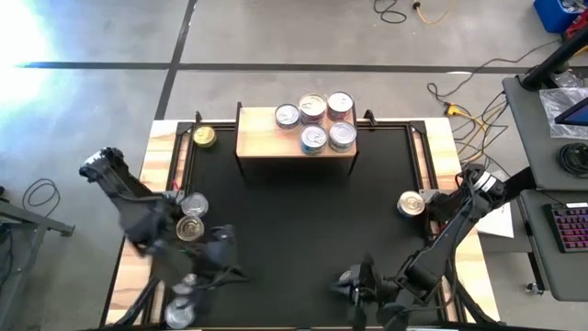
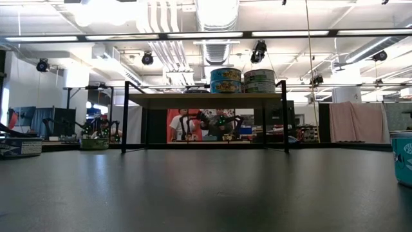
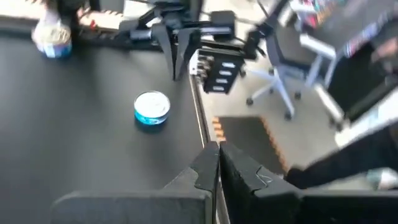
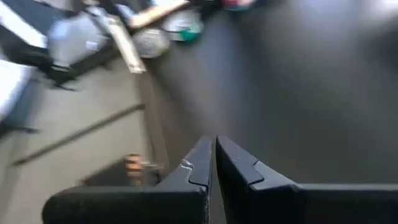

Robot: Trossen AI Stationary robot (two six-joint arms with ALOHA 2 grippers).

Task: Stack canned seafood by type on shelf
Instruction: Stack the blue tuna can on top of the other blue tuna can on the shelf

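Note:
The shelf (image 1: pixel 266 138), a light-wood board on thin black legs (image 2: pixel 125 116), stands at the far middle of the black mat. Several silver-lidded tins (image 1: pixel 314 138) sit on its right half; two short stacks of them (image 2: pixel 225 80) show in the low view. A gold-lidded tin (image 1: pixel 204 137) rests on the mat left of the shelf. Two tins (image 1: pixel 192 216) lie at the left, more (image 1: pixel 182 308) at the near left corner, one (image 1: pixel 411 203) at the right. My left gripper (image 3: pixel 217 152) hovers near left, shut and empty. My right gripper (image 4: pixel 214 148) hovers near right, shut and empty.
A blue-sided tin (image 3: pixel 152 109) stands alone on the mat ahead of my left gripper. The wooden table rim (image 1: pixel 158 156) frames the mat. A desk with a keyboard (image 1: pixel 571 225) stands to the right. People show far behind the shelf (image 2: pixel 183 125).

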